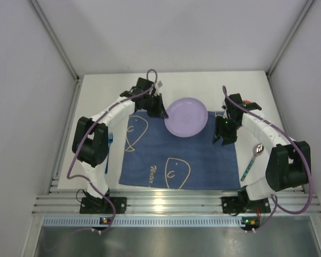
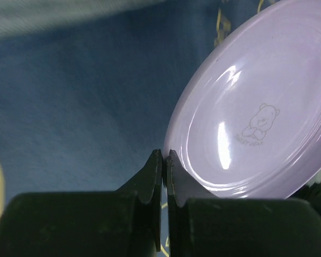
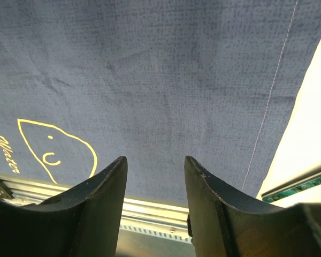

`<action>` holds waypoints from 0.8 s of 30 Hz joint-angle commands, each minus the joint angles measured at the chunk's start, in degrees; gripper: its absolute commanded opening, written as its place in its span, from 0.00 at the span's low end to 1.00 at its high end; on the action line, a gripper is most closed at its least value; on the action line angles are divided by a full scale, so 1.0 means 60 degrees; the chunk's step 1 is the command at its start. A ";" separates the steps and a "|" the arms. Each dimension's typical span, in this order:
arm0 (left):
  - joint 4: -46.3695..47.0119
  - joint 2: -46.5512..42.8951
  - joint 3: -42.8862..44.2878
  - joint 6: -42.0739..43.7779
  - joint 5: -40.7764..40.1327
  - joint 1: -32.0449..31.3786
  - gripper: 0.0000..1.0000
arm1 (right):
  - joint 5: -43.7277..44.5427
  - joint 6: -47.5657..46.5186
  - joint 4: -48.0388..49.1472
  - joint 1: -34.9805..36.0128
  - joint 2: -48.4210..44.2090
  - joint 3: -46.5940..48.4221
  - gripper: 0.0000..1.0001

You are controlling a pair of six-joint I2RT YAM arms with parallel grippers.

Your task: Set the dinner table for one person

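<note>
A lavender plate with a small bear drawing is held in the air above the far edge of the dark blue cloth on the white dinner table. My left gripper is shut on the plate's left rim, and the plate looks tilted in the left wrist view. My right gripper is open and empty, hovering over the cloth's right part. A spoon with a teal handle lies on the table right of the cloth.
A blue fork lies left of the cloth, partly under my left arm. The ribbed aluminium rail runs along the near edge and shows in the right wrist view. Grey walls enclose the table on three sides.
</note>
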 commanded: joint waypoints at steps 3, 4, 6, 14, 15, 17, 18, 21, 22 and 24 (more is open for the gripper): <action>0.0093 -0.0088 -0.1884 0.0148 -0.0578 -0.1574 0.00 | -0.0292 -0.0221 0.0290 -0.0082 -0.0003 0.0267 0.48; 0.0196 -0.0102 -0.2104 -0.0071 -0.0710 -0.1705 0.00 | -0.0336 -0.0236 0.0305 -0.0083 -0.0105 0.0195 0.48; 0.0314 -0.0146 -0.2515 -0.0234 -0.1133 -0.2013 0.00 | -0.0395 -0.0221 0.0305 -0.0083 -0.0223 0.0121 0.48; -0.0110 -0.0468 -0.2604 -0.0425 -0.2292 -0.2483 0.00 | -0.0439 -0.0221 0.0378 -0.0082 -0.0897 -0.0626 0.48; -0.0198 -0.0599 -0.2604 -0.0468 -0.2467 -0.2498 0.00 | -0.0439 -0.0192 0.0378 -0.0068 -0.0955 -0.0670 0.48; -0.0562 -0.0761 -0.2575 -0.0484 -0.3140 -0.2512 0.00 | -0.0395 -0.0163 0.0363 -0.0083 -0.1145 -0.0714 0.48; -0.0681 -0.0863 -0.2560 -0.0513 -0.3404 -0.2527 0.00 | -0.0366 -0.0134 0.0334 -0.0083 -0.1190 -0.0656 0.48; -0.0960 -0.1608 -0.2619 -0.0527 -0.4182 -0.2527 0.00 | -0.0234 -0.0046 0.0246 -0.0097 -0.1366 -0.0262 0.48; -0.0975 -0.1742 -0.2662 -0.0528 -0.4241 -0.2541 0.00 | -0.0205 0.0027 0.0203 -0.0083 -0.1380 0.0059 0.48; -0.1018 -0.1933 -0.2750 -0.0528 -0.4242 -0.2542 0.00 | -0.0205 0.0057 0.0071 -0.0097 -0.1308 0.0383 0.48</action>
